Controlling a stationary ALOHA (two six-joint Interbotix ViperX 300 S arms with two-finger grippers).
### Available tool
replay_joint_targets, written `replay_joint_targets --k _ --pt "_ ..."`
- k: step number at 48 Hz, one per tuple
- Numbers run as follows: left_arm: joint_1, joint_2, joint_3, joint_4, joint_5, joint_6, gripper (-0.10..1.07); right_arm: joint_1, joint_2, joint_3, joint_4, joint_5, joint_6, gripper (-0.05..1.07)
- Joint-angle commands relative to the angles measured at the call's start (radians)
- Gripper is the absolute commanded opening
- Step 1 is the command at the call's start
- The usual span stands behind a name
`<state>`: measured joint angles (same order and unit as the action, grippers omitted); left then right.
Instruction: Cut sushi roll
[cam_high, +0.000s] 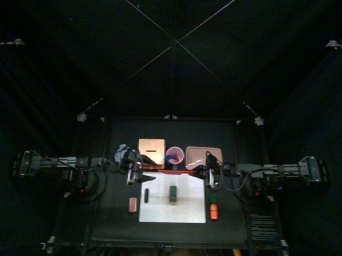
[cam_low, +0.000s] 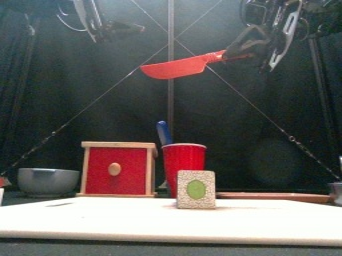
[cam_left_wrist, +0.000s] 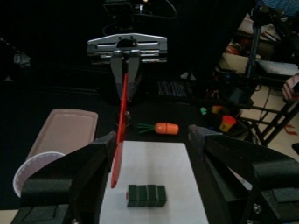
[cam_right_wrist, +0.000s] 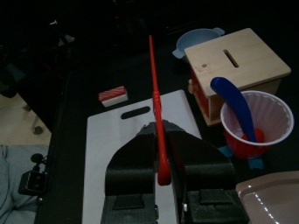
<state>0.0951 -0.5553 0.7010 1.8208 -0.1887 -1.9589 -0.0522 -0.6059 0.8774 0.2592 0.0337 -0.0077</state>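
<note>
The sushi roll (cam_left_wrist: 146, 194), a short dark log, lies on the white board (cam_left_wrist: 163, 162), well below the wide-open jaws of my left gripper (cam_left_wrist: 152, 144). From the front, the sushi roll (cam_low: 197, 188) shows a pale end face with a green centre. My right gripper (cam_right_wrist: 163, 175) is shut on the handle of a red knife (cam_right_wrist: 156, 105). It holds the red knife (cam_low: 181, 68) high over the board, well above the roll. From above, the left gripper (cam_high: 134, 168) and right gripper (cam_high: 207, 172) hang over the back edge of the board (cam_high: 187, 200).
A wooden box (cam_right_wrist: 239, 61), a red cup (cam_right_wrist: 254, 122) with a blue utensil, a grey bowl (cam_right_wrist: 198, 39) and a pink plate (cam_left_wrist: 65, 136) stand behind the board. A reddish block (cam_right_wrist: 112, 94) lies to the board's left. An orange carrot-like stick (cam_left_wrist: 162, 128) lies to its right.
</note>
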Motion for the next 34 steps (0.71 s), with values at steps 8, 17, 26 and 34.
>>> replay_joint_targets --k 8,17,26,34 --pt "0.014 0.052 -0.061 0.04 -0.009 0.0 0.99 0.002 -0.005 -0.017 0.005 -0.012 0.002 0.35" --pt "0.009 0.046 -0.106 0.083 0.002 -0.003 0.99 0.002 -0.003 -0.014 0.012 -0.012 0.003 0.35" --pt "0.015 0.026 -0.175 0.08 -0.041 -0.005 0.99 -0.005 -0.002 -0.014 0.012 -0.012 0.002 0.35" --pt "0.018 0.029 -0.213 0.095 -0.072 -0.006 0.99 -0.005 0.002 -0.017 0.012 -0.014 0.003 0.35"
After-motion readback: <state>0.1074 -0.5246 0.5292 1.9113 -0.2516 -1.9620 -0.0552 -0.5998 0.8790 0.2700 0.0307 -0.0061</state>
